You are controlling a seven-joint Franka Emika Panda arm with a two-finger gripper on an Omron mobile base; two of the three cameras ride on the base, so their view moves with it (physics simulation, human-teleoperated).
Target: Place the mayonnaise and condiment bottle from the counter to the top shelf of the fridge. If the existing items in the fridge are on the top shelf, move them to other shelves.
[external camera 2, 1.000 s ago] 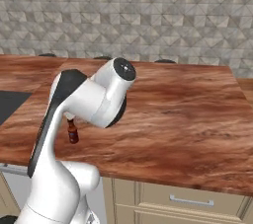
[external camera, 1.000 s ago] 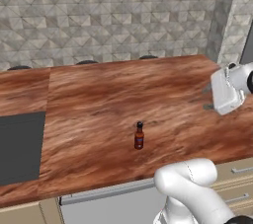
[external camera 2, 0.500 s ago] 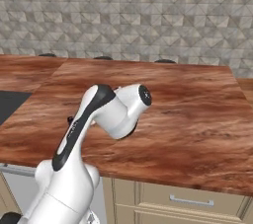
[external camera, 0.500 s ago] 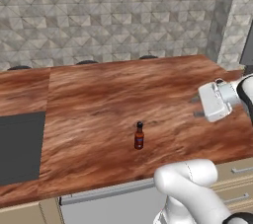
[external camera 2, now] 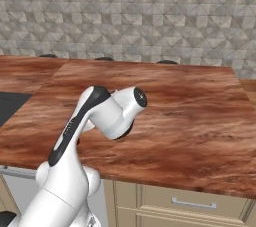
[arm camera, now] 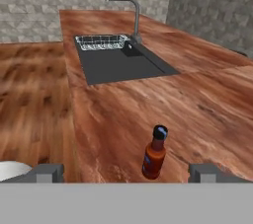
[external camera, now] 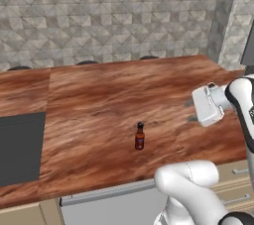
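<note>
The condiment bottle (external camera: 139,136), slim and red-brown with a black cap, stands upright on the wood-grain counter (external camera: 99,95). My gripper (external camera: 191,111) hovers over the counter to the bottle's right, pointing toward it and not touching it. In the hand view the bottle (arm camera: 154,152) stands just ahead, between the two wide-apart fingertips and nearer the right one. The gripper (arm camera: 127,172) is open and holds nothing. In the right base view my arm (external camera 2: 95,116) covers the bottle. The mayonnaise and the fridge are out of view.
A dark sink (arm camera: 118,62) with a faucet (arm camera: 131,11) and a wire rack lies beyond the bottle; its basin (external camera: 20,144) sits at the left. A tiled wall (external camera: 109,16) backs the counter. Beige drawer fronts (external camera 2: 195,203) run below the front edge.
The hand has swung in from the right edge of the left base view, leftward over the counter toward the bottle. The jaws stayed open. The bottle has not moved.
</note>
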